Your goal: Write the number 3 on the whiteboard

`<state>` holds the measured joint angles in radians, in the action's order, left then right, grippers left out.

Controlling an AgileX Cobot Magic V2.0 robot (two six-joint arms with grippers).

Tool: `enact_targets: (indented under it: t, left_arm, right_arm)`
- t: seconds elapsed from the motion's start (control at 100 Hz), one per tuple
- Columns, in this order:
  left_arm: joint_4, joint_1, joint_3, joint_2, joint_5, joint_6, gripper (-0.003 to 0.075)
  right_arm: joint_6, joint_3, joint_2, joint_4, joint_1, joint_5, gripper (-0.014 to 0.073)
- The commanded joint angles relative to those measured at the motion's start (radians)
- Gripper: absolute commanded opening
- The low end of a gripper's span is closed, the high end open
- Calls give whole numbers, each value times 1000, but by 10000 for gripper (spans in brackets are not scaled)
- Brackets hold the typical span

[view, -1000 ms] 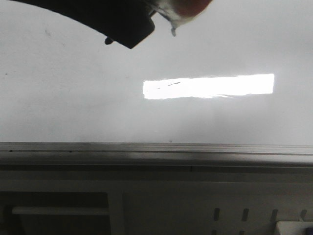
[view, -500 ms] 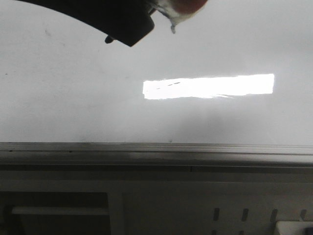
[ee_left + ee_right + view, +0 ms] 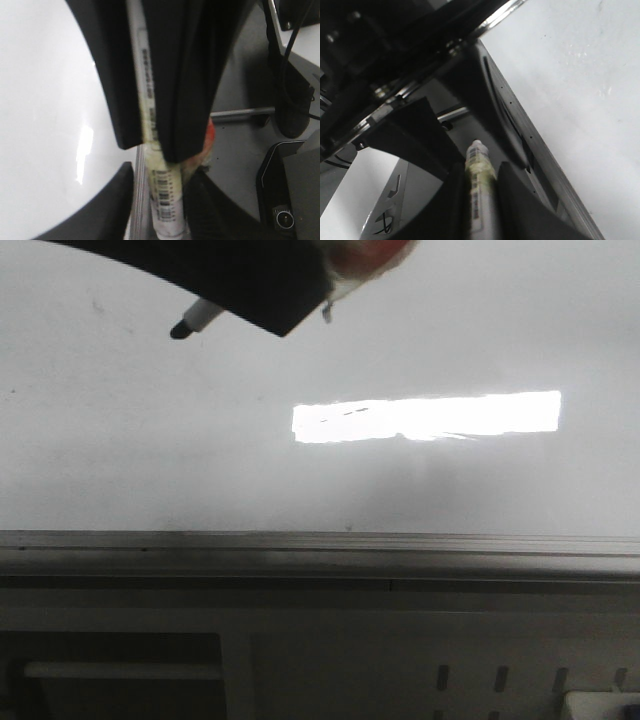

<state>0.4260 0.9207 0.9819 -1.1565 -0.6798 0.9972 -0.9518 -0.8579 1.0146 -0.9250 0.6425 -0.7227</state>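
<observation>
1. Your whiteboard (image 3: 150, 460) fills the front view; you can make out no clear 3 on it.
2. At 11 o'clock, the marker (image 3: 195, 318) tip pokes out.
3. Left gripper (image 3: 159, 145) is open around the marker's end; right gripper (image 3: 479, 180) pinches the marker.

A grey perforated panel (image 3: 520, 680) sits below a pale ledge (image 3: 320, 620) (slots punched through it), with a dark recess (image 3: 110, 650) beside it.
</observation>
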Motion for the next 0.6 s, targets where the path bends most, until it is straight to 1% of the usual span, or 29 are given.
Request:
enact_targets:
  t: [0.0, 0.04, 0.07, 0.13, 0.2, 0.31, 0.32, 0.38, 0.45, 0.5, 0.59]
  left_arm:
    - [44, 7, 37, 47, 77, -81, 473]
    - [41, 7, 37, 68, 79, -94, 533]
    - [37, 7, 37, 84, 81, -109, 552]
    - [22, 0, 37, 128, 81, -140, 552]
    - [-16, -20, 37, 188, 70, -207, 532]
    - [-115, -89, 24, 305, 50, -386, 462]
    - [-115, -89, 24, 314, 50, -386, 457]
    - [-171, -140, -7, 395, 54, -488, 413]
    - [-212, -194, -54, 487, 59, -568, 362]
    - [-228, -229, -92, 556, 59, -603, 323]
    - [-231, -286, -168, 645, 64, -609, 242]
  right_arm:
    - [-1, -32, -7, -61, 4, 53, -63]
    - [-1, -32, -7, -55, 4, 78, -63]
    - [-1, -32, -7, -50, 4, 96, -63]
    - [-1, -32, -7, -39, 4, 137, -63]
    - [-1, -32, -7, -26, 4, 192, -63]
    - [-1, -32, -7, -3, 4, 283, -63]
    - [-1, -32, -7, 5, 4, 297, -63]
    - [-1, -32, -7, 46, 4, 343, -63]
    - [-1, -32, -1, 123, 4, 377, -63]
    - [-1, -32, 7, 190, 4, 388, -63]
    - [-1, -32, 32, 251, 4, 412, -63]
